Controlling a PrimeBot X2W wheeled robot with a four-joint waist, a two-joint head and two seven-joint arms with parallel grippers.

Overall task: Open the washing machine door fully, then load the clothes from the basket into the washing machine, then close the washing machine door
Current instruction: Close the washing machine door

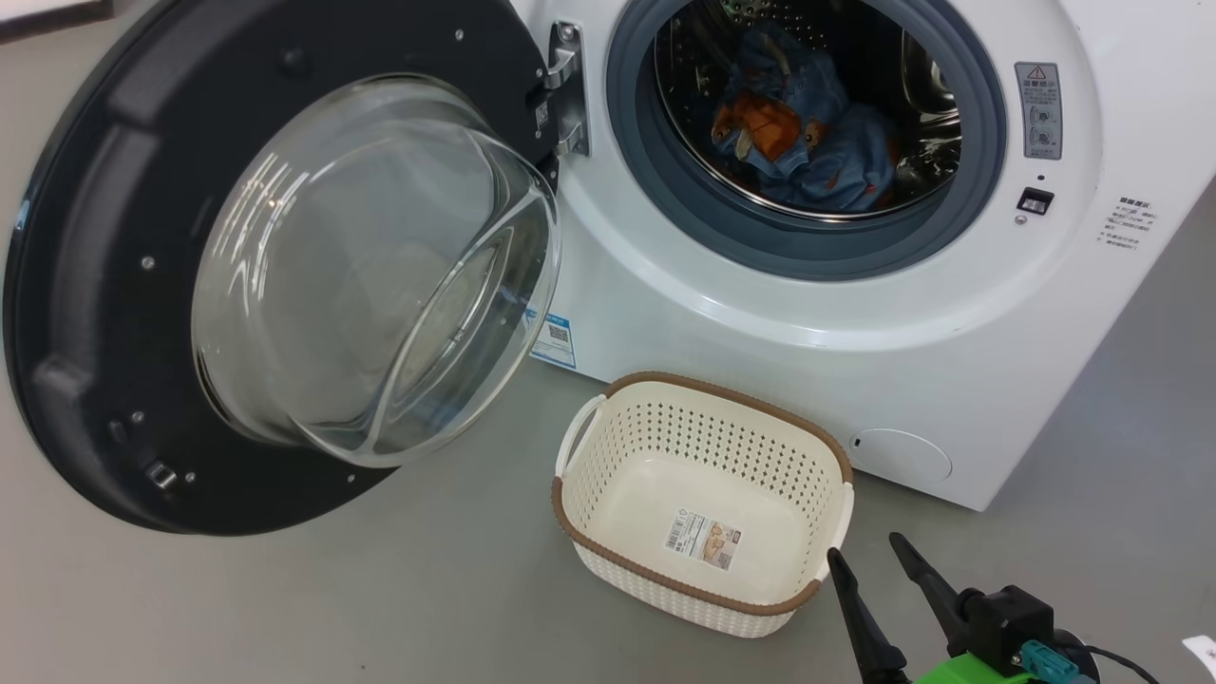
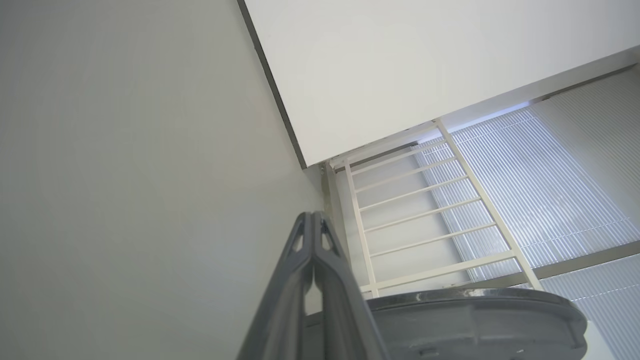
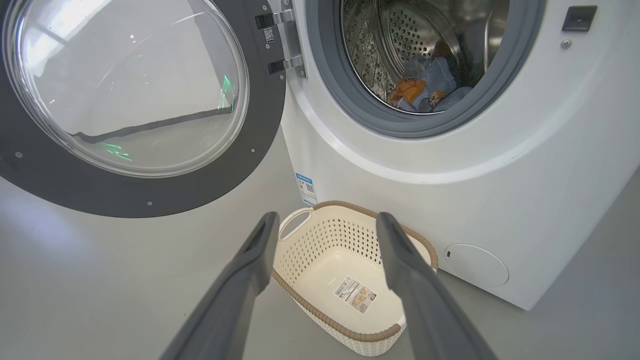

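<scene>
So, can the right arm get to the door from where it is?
Probably yes. Its open fingers hover by the basket, and only that low basket lies between them and the door. The door hangs far left, though, so it's a long reach.

I can't make out any wording from here. On the washing machine (image 1: 855,342), a grey warning label (image 1: 1037,109) right of the drum shows a triangle sign, and a blue label (image 1: 554,340) at lower left shows a QR code. The basket (image 1: 608,456) sticker (image 1: 702,539) carries a barcode.
</scene>
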